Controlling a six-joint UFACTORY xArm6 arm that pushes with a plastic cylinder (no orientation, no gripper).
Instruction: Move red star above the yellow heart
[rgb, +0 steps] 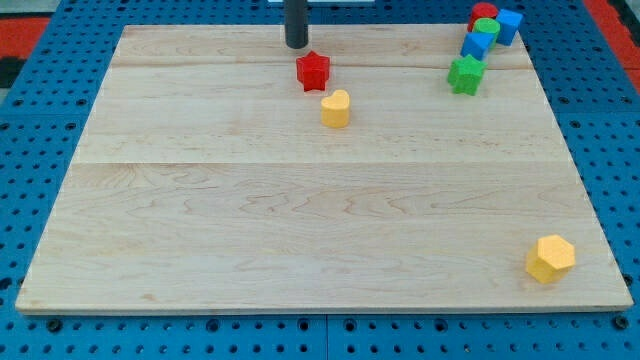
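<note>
You see the red star (313, 70) just below my tip (297, 46), barely apart; yellow heart (336, 108) lower right of star. End effector: plain rod, holding nothing.

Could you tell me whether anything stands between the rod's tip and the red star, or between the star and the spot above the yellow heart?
Nothing visible does. My tip sits just above the red star, slightly to its left, and the star lies up-left of the yellow heart.
</note>
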